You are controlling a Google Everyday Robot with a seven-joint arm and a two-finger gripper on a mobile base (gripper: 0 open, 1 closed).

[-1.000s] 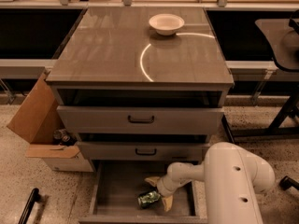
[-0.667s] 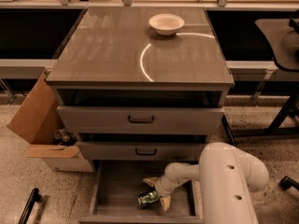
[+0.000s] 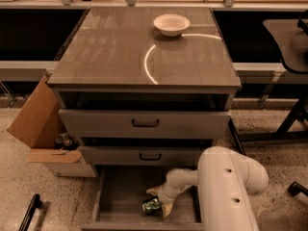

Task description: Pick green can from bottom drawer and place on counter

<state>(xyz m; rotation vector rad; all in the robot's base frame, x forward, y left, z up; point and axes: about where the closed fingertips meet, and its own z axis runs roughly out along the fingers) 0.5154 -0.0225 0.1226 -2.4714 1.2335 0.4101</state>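
Observation:
The green can (image 3: 151, 205) lies on its side on the floor of the open bottom drawer (image 3: 120, 201). My gripper (image 3: 159, 201) reaches down into that drawer, one finger behind the can and one to its right, so the can sits between them. The white arm comes in from the lower right. The counter (image 3: 115, 47) is the glossy grey-brown cabinet top with a bright curved light reflection.
A white bowl (image 3: 171, 24) stands at the back of the counter. Two upper grey drawers (image 3: 144, 123) with black handles sit slightly pulled out. A cardboard box (image 3: 41, 129) stands left of the cabinet. A dark table (image 3: 288, 37) is at right.
The arm's white housing has shifted slightly left. The gripper stays around the can in the bottom drawer; the can has not visibly moved.

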